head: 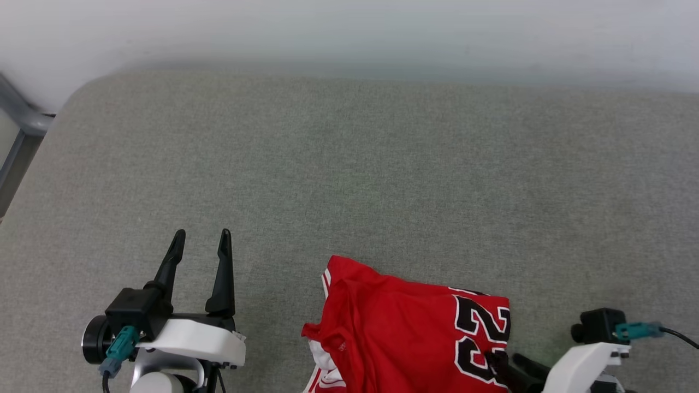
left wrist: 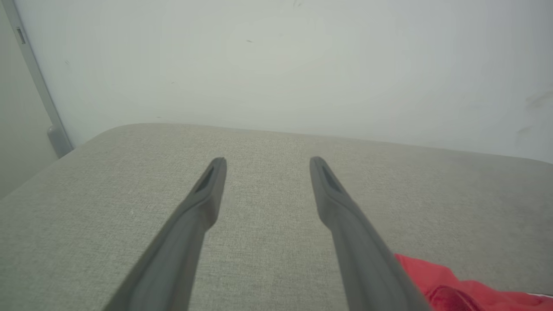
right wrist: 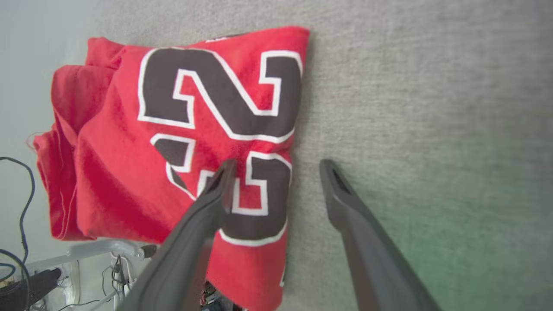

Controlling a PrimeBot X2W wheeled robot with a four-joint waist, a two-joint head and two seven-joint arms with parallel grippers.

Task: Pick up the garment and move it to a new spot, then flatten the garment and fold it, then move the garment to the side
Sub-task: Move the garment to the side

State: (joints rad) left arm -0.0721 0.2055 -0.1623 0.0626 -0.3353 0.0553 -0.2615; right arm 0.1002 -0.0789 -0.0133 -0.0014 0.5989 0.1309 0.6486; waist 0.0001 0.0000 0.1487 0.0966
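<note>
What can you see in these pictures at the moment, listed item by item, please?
garment: one, red with black white-edged numerals and a white striped sleeve edge, bunched at the near edge of the surface, right of centre
surface: one, grey fabric, under everything
wall: one, white, behind the surface
frame: one, grey metal, beyond the surface's far left corner
cables: several, black, beside the garment in the right wrist view
left tool: one, dark fingers, open, over bare surface left of the garment
right tool: one, dark fingers, open, straddling the garment's numbered edge, one finger over cloth and one over surface
</note>
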